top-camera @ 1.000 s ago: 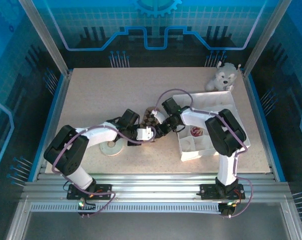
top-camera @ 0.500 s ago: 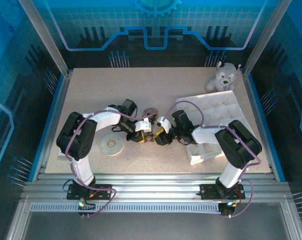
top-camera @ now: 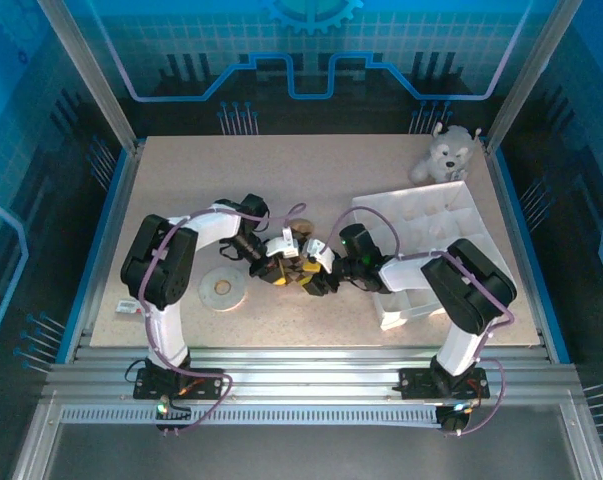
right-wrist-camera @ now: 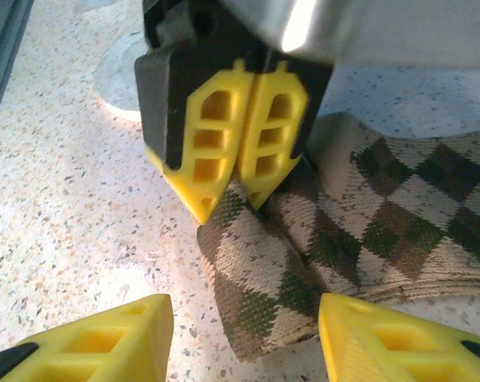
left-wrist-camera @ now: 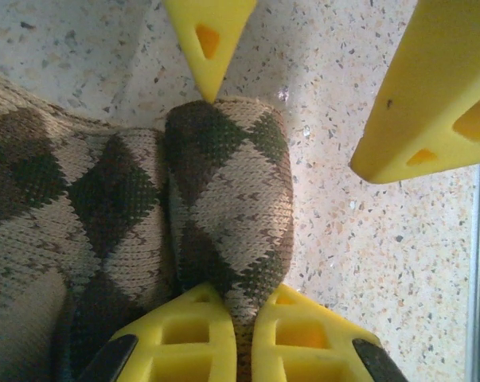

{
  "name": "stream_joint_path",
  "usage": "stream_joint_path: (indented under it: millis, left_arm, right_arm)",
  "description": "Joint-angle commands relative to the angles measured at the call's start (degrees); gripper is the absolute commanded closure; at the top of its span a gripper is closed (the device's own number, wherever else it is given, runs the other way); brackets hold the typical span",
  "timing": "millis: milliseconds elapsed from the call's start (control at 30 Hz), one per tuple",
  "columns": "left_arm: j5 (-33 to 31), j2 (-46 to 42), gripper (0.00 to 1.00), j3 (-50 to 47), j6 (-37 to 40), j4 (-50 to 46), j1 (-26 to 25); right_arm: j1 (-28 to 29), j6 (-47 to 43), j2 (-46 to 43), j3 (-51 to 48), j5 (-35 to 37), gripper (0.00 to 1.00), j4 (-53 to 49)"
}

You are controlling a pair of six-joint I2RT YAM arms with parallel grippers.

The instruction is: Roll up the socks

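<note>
Lying on speckled beige tabletop (top-camera: 201, 180), argyle sock (left-wrist-camera: 224, 199); blue-lit panels (top-camera: 301, 50) around.

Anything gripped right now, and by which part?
The left gripper is pinched shut on the argyle sock, at its folded-over end. The right gripper is open, its fingers either side of that fold, holding nothing.

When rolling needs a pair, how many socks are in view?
1: the diamond-patterned sock, lying on the table, pinched by the left gripper. Another may be hidden under the arms.
</note>
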Motion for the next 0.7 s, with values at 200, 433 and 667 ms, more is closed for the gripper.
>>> stream_joint_path:
  millis: [200, 433, 667]
  left_arm:
    - [4.17, 3.54, 1.0, 3.95, 3.19, -8.26, 1.0]
    - [4.13, 3.66, 1.0, 3.98, 3.44, -8.45, 1.62]
    - [4.85, 3.26, 1.0, 3.98, 4.37, -8.56, 2.32]
  right_arm:
    - [1.87, -9.82, 4.33, 5.8, -3.38, 0.49, -4.03]
    - [2.28, -12.45, 6.4, 7.77, -5.46, 0.5, -8.21]
    - [3.04, -14.44, 6.96, 8.69, -3.48, 0.5, -12.12]
